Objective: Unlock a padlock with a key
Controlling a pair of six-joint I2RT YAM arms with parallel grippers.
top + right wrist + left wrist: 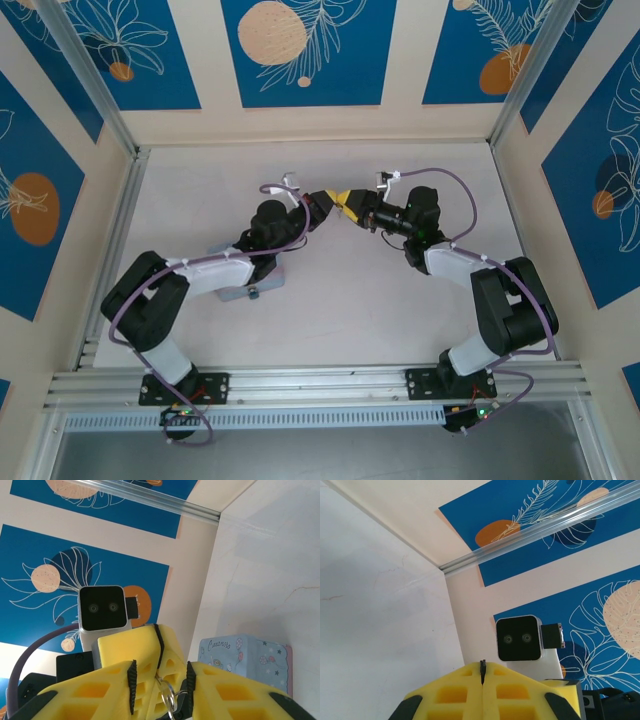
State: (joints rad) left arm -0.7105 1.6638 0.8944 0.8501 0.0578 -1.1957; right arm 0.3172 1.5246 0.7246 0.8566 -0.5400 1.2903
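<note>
Above the middle of the table my left gripper [328, 203] and right gripper [350, 207] meet tip to tip. The left gripper [481, 672] is shut, its yellow fingers [130, 647] pressed flat together on a thin metal piece that I take for the key [161, 676]. A silver key ring [168, 697] hangs from that piece. My right gripper [161, 666] is open, one finger on each side of the ring. A small dark body, seemingly the padlock [183, 706], sits at the front of the light-blue tin.
A light-blue tin [245, 662] with a cartoon print lies on the table, partly under the left arm [245, 285]. Aluminium rails and patterned walls [300, 40] enclose the white table [360, 300]. The other wrist's camera [519, 638] faces me close by.
</note>
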